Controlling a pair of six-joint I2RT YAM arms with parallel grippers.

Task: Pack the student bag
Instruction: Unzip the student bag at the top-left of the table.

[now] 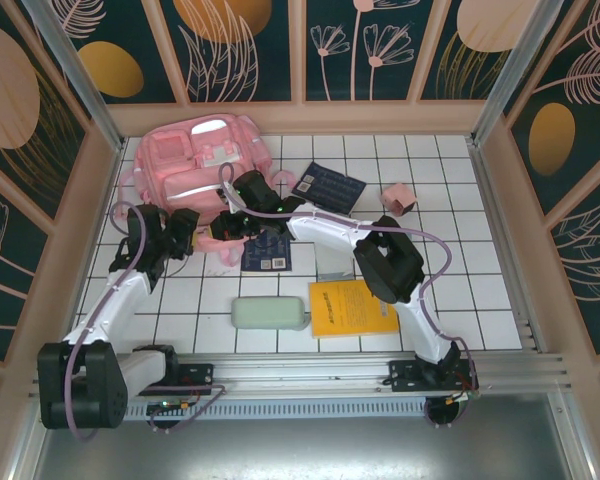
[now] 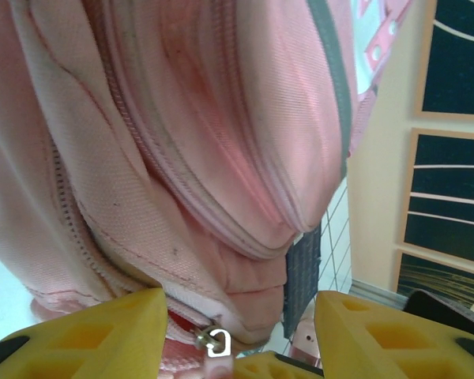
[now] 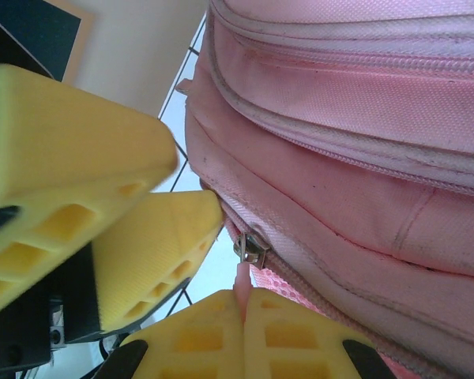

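The student bag [image 1: 193,165] is a large pink backpack lying at the back left of the tiled table. Close up, its pink fabric and zip lines show in the left wrist view [image 2: 182,142] and in the right wrist view [image 3: 355,150]. My right gripper [image 1: 235,222] [image 3: 243,296] is shut on the pink zipper pull [image 3: 242,280], just below the metal slider [image 3: 251,251] at the bag's lower edge. My left gripper [image 1: 205,238] [image 2: 237,339] is open, its yellow fingers [image 2: 79,335] either side of the same bag corner and slider [image 2: 213,341].
A dark blue booklet [image 1: 328,186] and a small pink box [image 1: 398,198] lie to the right of the bag. A second dark booklet [image 1: 266,252] lies under the right arm. A yellow book [image 1: 352,306] and a pale green case [image 1: 270,313] lie nearer the front.
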